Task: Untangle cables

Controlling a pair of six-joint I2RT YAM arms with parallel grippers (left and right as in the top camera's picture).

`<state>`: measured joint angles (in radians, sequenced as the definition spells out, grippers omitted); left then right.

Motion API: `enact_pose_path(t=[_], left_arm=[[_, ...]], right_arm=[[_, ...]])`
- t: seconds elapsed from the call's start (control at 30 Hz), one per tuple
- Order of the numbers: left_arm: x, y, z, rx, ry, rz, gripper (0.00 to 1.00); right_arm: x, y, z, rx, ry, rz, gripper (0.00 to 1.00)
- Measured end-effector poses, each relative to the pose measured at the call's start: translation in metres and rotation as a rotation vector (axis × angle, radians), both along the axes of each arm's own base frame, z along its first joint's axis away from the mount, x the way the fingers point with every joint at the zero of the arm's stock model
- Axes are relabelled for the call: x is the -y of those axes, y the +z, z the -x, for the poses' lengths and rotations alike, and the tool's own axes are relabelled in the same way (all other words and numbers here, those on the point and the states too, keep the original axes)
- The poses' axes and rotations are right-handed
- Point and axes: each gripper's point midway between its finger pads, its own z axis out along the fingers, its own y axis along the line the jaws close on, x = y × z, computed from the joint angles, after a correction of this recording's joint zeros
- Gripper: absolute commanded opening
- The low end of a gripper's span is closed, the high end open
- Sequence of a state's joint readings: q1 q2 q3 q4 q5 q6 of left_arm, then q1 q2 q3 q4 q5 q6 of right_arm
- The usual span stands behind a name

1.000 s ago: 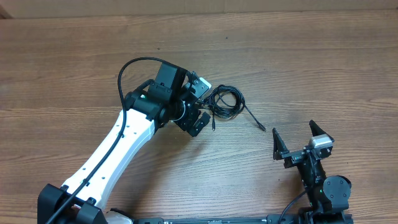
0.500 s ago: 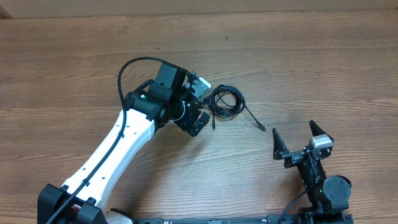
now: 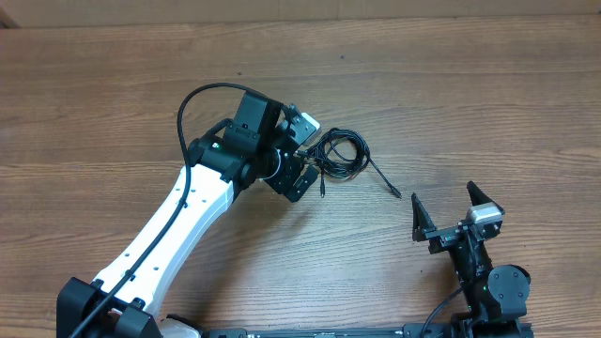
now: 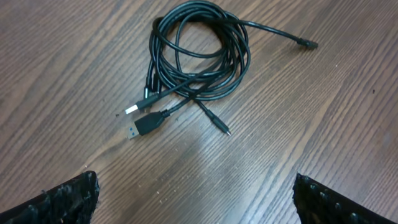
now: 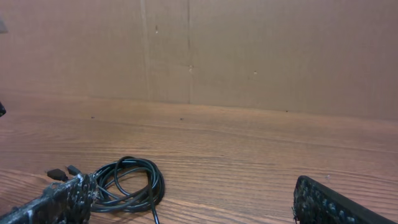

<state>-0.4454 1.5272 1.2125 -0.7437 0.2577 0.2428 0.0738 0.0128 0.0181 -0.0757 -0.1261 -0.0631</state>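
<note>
Hovering spread left claw (image 3: 304,156) beside cables (image 4: 239,60)

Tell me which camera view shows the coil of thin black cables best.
The left wrist view: the coil of thin black cables lies close, plug ends distinct. Overhead shows it small; the right wrist view shows it low, partly hidden.

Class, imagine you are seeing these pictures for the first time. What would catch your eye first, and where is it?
First, the cables: a loose black coil with plug ends trailing out, near the middle of the wooden table. The left gripper hangs open just beside the coil, while the right gripper stands open, well apart, toward the near right corner.
</note>
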Motion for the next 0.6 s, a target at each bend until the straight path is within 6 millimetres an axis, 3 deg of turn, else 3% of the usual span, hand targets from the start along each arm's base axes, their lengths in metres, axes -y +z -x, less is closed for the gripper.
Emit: enact_pose_path(t=[0.6], left_arm=[[0.0013, 0.0017, -0.0027, 0.013, 0.0, 0.006, 1.0]], right_arm=[[0.0, -0.0001, 0.0, 0.0, 0.0, 0.0, 1.0]])
